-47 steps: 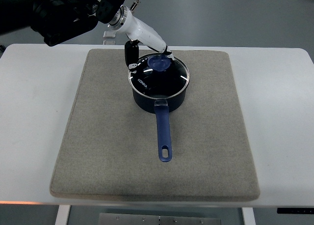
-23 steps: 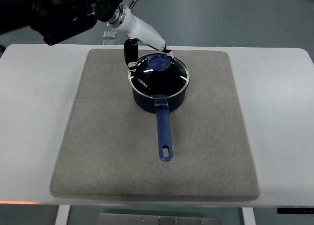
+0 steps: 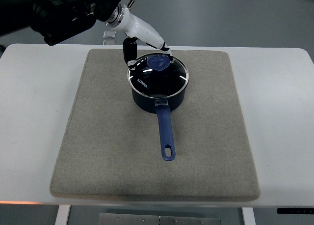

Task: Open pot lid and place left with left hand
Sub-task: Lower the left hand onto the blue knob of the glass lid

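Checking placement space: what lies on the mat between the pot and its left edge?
Nothing: the top view shows bare mat left of the pot.

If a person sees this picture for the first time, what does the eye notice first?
First comes the dark blue pot in the upper middle of the grey mat, with its glass lid on and its long blue handle pointing toward the camera. Next is the left hand, white and black, reaching in from the upper left to the blue knob of the lid.
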`<action>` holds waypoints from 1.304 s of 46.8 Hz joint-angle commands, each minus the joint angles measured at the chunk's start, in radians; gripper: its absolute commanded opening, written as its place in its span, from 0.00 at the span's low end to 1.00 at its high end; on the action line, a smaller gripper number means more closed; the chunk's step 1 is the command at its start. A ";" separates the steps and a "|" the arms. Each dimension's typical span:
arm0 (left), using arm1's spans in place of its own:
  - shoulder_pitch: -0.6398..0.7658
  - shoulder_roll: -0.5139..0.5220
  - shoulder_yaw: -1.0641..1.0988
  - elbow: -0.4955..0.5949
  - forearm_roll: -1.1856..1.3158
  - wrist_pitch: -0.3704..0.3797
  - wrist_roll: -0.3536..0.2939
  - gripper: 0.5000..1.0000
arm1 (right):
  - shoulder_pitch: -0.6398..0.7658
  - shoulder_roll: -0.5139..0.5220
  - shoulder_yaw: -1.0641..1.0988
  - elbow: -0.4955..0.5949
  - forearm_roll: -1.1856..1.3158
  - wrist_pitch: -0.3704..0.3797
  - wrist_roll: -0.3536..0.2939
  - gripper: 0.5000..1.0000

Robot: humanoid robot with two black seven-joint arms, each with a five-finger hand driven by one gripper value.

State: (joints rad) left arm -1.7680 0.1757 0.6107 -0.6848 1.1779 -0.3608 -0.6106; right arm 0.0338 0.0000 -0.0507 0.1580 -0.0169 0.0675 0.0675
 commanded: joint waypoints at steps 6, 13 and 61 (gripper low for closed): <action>0.016 -0.010 -0.003 0.005 -0.001 0.003 0.000 0.93 | 0.000 0.000 0.000 0.000 0.000 0.000 0.000 0.83; 0.016 -0.012 -0.006 0.005 -0.001 0.003 0.000 0.94 | 0.000 0.000 0.000 0.000 0.000 0.000 0.000 0.83; 0.061 -0.062 -0.012 0.076 -0.026 0.042 0.000 0.92 | 0.000 0.000 0.000 0.000 0.000 0.000 0.000 0.83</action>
State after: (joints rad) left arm -1.7059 0.1136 0.5972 -0.6088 1.1509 -0.3298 -0.6110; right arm 0.0338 0.0000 -0.0513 0.1580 -0.0169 0.0679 0.0675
